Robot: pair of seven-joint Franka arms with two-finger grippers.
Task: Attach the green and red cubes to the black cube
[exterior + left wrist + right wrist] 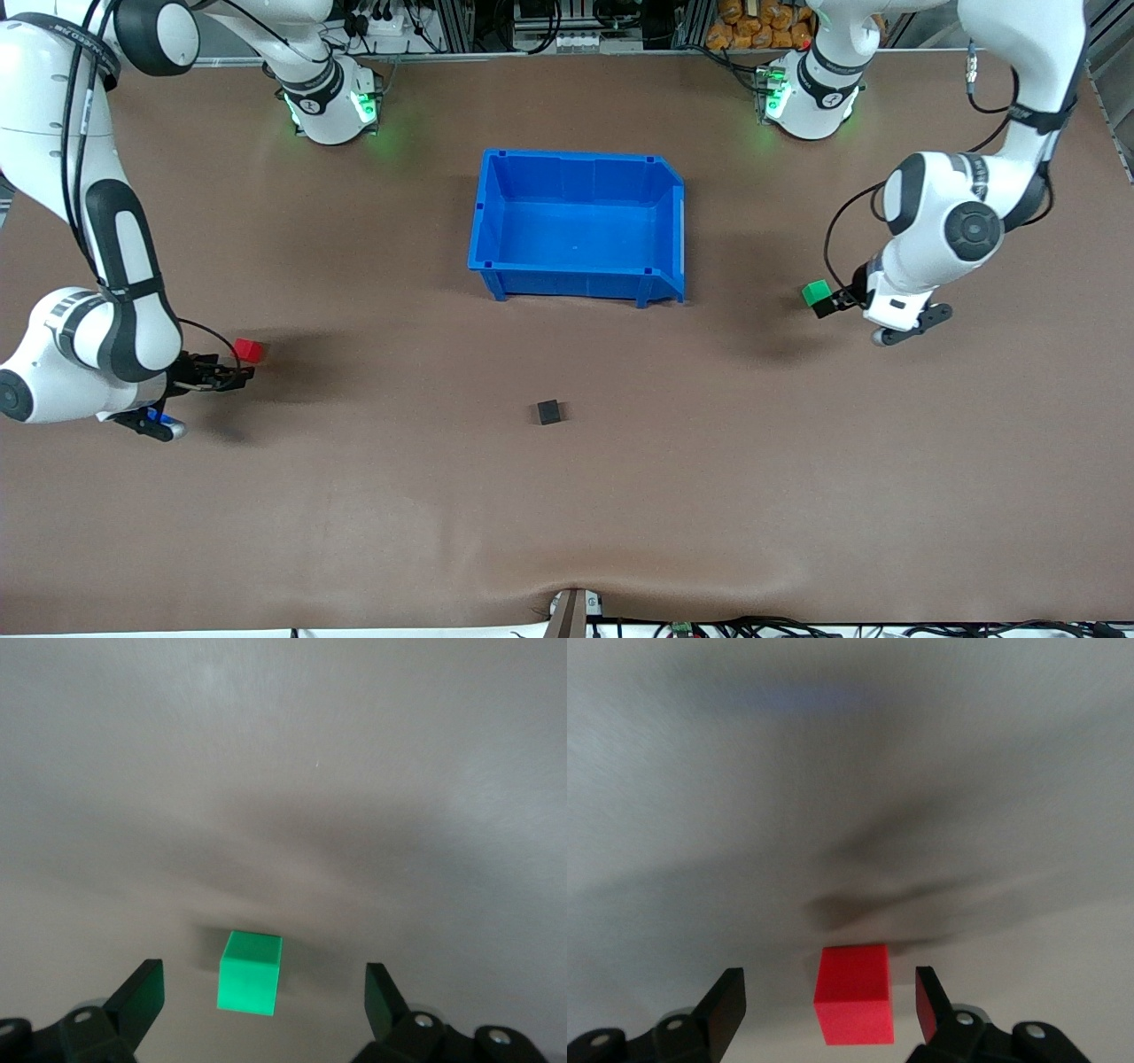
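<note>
Near the middle of the table, nearer to the front camera than the blue bin, sits the black cube. It rests flat on the brown table surface, alone, well apart from both other cubes and from both grippers.

Toward the left arm's end of the table lies the green cube. It sits on the surface, roughly level with the bin's front wall. The left gripper hangs low over it. The left wrist view shows both fingers spread wide, one on each side of the cube, with clear gaps between; neither finger touches it.

Toward the right arm's end lies the red cube, also flat on the surface, a little farther from the front camera than the black cube. The right gripper is positioned low over it. The right wrist view shows its fingers parted and bracketing the cube, with a narrow gap on each side; no contact is visible.

The blue bin stands open-topped at the table's centre, between the two arm bases and the black cube, with nothing visible inside it.
</note>
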